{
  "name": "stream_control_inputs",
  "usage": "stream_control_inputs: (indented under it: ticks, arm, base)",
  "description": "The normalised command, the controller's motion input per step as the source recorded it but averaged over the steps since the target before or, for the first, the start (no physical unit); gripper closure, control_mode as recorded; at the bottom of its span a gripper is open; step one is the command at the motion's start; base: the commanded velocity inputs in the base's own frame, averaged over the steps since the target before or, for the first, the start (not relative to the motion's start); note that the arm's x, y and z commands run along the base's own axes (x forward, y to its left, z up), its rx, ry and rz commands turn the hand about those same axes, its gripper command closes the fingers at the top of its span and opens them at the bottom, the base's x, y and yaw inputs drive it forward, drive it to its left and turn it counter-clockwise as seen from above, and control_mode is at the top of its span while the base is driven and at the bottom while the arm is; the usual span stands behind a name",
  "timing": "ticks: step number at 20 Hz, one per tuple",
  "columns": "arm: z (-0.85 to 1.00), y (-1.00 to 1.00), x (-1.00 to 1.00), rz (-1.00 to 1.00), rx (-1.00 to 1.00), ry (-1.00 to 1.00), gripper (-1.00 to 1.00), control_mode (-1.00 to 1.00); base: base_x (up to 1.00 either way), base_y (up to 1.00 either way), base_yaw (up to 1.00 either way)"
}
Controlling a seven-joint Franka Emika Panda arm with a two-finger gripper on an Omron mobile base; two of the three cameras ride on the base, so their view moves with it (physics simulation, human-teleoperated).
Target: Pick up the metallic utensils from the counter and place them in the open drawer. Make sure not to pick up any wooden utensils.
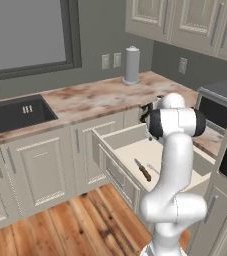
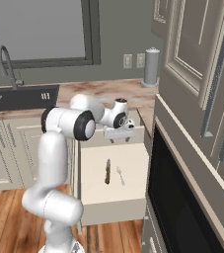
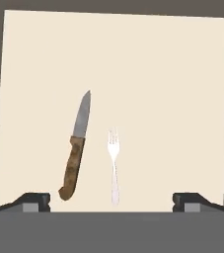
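Cutlery lies side by side, not touching, on the pale floor of the wide cream drawer (image 3: 192, 74): a brown-handled, grey-bladed knife (image 3: 75, 148) left of a slim silver fork (image 3: 113, 165). Above them hang the dark fingers (image 3: 34, 201), spread wide and holding nothing. Behind the drawer runs the beige, rust-marbled stone tabletop (image 1: 95, 97).

Drawer (image 3: 34, 59) floor bare past knife (image 3: 75, 148) and fork (image 3: 113, 165) (lying side by side, apart).

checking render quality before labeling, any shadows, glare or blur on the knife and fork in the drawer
Hand view: knife and fork sharp on the evenly lit drawer floor, glare whitening the fork, barely any shadow. Right base view: both small but distinct. Left base view: knife soft and tiny, fork only a faint sliver beside the arm.
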Motion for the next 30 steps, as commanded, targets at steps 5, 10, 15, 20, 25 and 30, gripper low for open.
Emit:
stream_control_inputs:
  ticks: [5, 10, 15, 20, 25, 30]
  arm:
    - [1.0, 0.32, -0.09, -0.03, 0.0, -0.01, -1.0, -1.0]
    - [1.0, 0.36, -0.64, -0.05, 0.0, -0.17, -1.0, -1.0]
    - [0.93, 0.47, -1.0, -0.11, 0.0, -0.27, -1.0, -1.0]
    - [0.59, 0.54, -1.0, -0.14, 0.0, -0.38, -1.0, -1.0]
    - [0.97, 0.32, -0.96, -0.1, 0.0, -0.08, -1.0, -1.0]
    - [0.95, 0.14, -0.9, -0.06, 0.0, 0.0, -1.0, -1.0]
  base:
    - [0.0, 0.0, 0.0]
    - [0.0, 0.0, 0.0]
    - [0.0, 0.0, 0.0]
    - [0.0, 0.0, 0.0]
    - [0.0, 0.0, 0.0]
    - [0.0, 0.0, 0.0]
